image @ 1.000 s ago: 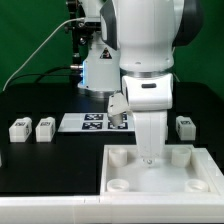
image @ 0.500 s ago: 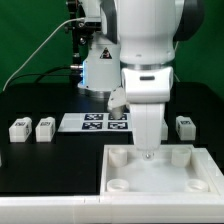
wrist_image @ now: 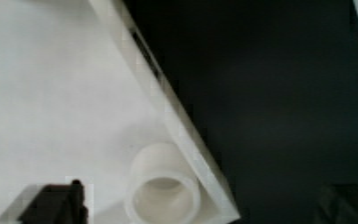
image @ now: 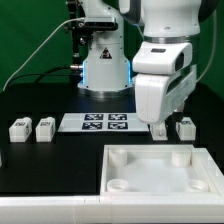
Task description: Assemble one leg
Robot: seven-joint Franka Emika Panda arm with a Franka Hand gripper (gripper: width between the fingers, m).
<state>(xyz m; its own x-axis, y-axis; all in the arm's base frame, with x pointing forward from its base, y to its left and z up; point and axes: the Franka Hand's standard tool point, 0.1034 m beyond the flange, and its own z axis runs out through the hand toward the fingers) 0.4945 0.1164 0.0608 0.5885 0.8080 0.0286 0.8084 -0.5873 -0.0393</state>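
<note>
Progress is slim, going by what shows. No leg is in the panel (image: 160,172) yet: every round corner socket I can see stands empty, including the socket (wrist_image: 158,182) under my wrist camera.

My gripper (image: 158,127) carries nothing. In the wrist view my fingers (wrist_image: 51,203) stand wide apart, with only the panel's edge, a corner socket and dark table (wrist_image: 282,90) between them.

The leg (image: 185,127) closest to me lies on its side on the table just behind the panel's far corner, on the exterior view's right. It is just beside my gripper, and I can't tell whether they touch. Two more legs (image: 18,128) wait side by side well off on the exterior view's left, beyond the marker board (image: 95,122).

So, as I judge it, the whole job is left: grasp a leg, carry it over a socket, seat it.

A second ago I hung low over the middle of the panel's back edge, blocking the marker board's end. Now I have swung toward the exterior view's right and back off the panel, next to that near leg, and the marker board shows in full. The legs and panel lie where they were.
</note>
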